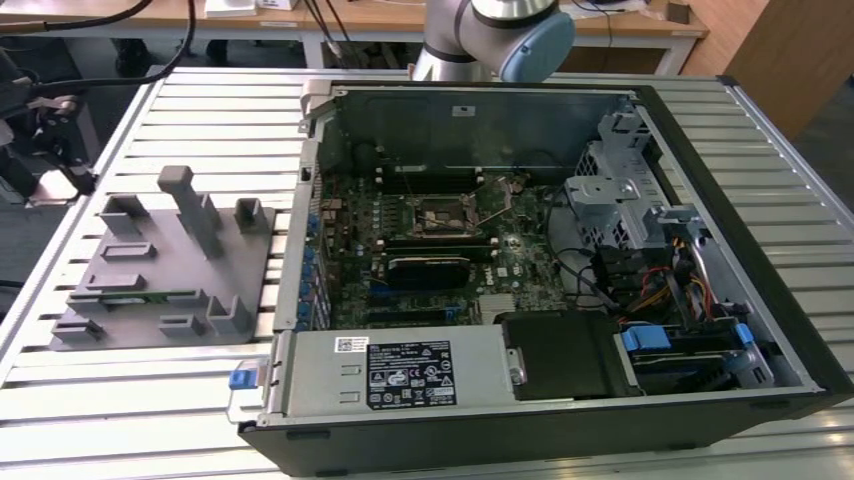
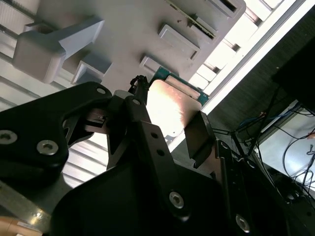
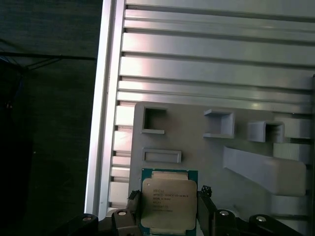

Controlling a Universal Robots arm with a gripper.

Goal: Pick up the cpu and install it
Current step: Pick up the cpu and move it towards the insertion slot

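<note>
The cpu (image 3: 169,200) is a flat square chip with a shiny metal lid and a thin green edge. It sits between the two black fingers of my gripper (image 3: 169,210), which is shut on it, one finger against each side. In the second wrist view the cpu (image 2: 170,105) glares bright between the fingers (image 2: 199,135) of the gripper (image 2: 170,118), above the grey fixture plate (image 2: 123,34). The chip does not rest on the plate but hangs well clear of it. The open computer case holds the motherboard with its cpu socket (image 1: 441,215).
The grey fixture plate (image 1: 147,270) with raised blocks and pockets lies on the slatted metal table (image 1: 200,110), at the exterior view's left of the case (image 1: 561,260). The arm's base (image 1: 494,35) stands behind the case. The table edge (image 3: 101,123) runs close beside the plate.
</note>
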